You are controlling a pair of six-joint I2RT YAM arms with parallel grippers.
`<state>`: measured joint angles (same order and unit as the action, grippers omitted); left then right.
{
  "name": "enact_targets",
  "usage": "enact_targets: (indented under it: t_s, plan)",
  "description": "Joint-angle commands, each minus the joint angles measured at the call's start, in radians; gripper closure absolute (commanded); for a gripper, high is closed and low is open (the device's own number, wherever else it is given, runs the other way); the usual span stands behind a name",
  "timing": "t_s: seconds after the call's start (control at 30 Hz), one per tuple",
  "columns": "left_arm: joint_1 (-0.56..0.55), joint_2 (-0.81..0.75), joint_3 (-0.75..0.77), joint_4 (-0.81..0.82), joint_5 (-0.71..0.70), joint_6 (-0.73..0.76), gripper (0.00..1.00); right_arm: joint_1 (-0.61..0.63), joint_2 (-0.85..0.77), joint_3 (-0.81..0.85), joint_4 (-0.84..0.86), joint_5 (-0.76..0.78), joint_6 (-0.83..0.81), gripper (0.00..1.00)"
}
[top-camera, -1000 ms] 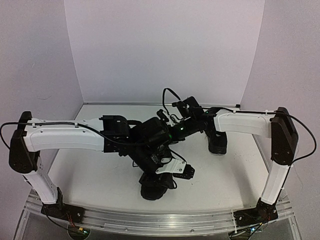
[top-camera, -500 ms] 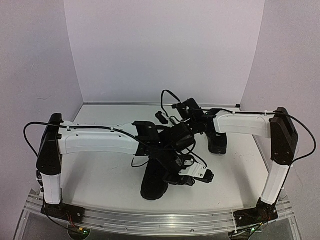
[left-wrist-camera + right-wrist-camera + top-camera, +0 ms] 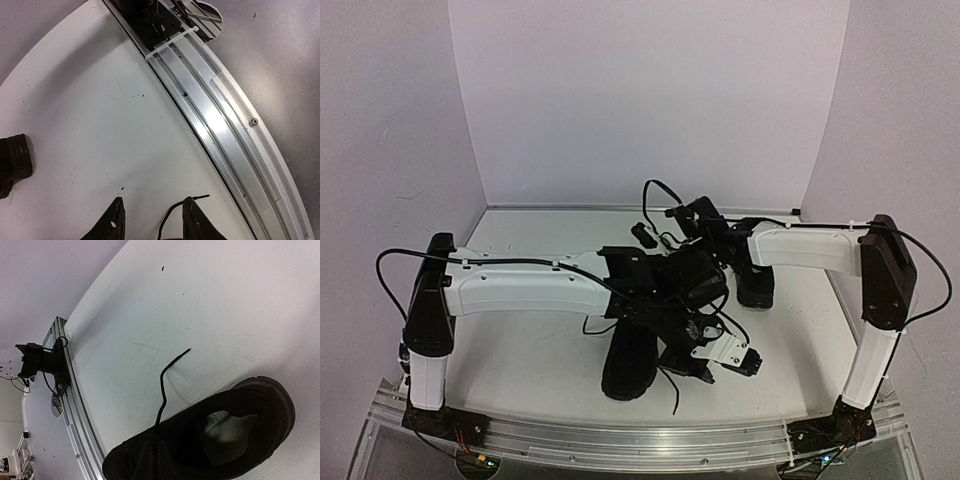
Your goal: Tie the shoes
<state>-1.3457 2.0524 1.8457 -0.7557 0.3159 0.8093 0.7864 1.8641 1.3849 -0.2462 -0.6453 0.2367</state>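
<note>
Two black shoes rest on the white table, one near the front [image 3: 628, 365] and one at the back right [image 3: 757, 285]. My left gripper [image 3: 152, 221] [image 3: 740, 362] hovers open over the table near the front rail. A thin black lace [image 3: 175, 210] runs up between its fingers without being pinched, its tip past the right finger. A black shoe end [image 3: 12, 165] shows at the left edge. My right gripper [image 3: 154, 441] is shut on a lace [image 3: 162, 385] above the shoe [image 3: 272, 405] with the pale insole [image 3: 225, 427]. In the top view, black arm parts hide the right gripper.
An aluminium rail [image 3: 640, 440] [image 3: 215, 120] runs along the table's near edge, with an arm base [image 3: 150, 20] bolted to it. White walls close in the back and both sides. Both forearms cross above the middle of the table.
My left arm has swung right and toward the front rail. Its jaws have opened and let the lace go. The right arm has stayed put, still shut.
</note>
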Motion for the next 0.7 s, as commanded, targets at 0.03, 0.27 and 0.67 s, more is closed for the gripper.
enact_targets:
  t_s: [0.03, 0.27, 0.67]
  plan:
    - [0.017, -0.130, -0.070, 0.099, -0.036, -0.112, 0.61, -0.003, -0.005, -0.004, 0.041, -0.027, 0.000, 1.00]
    - [0.234, -0.532, -0.576, 0.507, -0.015, -0.455, 0.61, -0.002, -0.011, -0.012, 0.068, -0.043, 0.018, 1.00]
    - [0.516, -0.803, -0.936, 0.741, -0.176, -0.742, 0.62, 0.037, 0.028, 0.030, 0.079, -0.059, 0.031, 1.00]
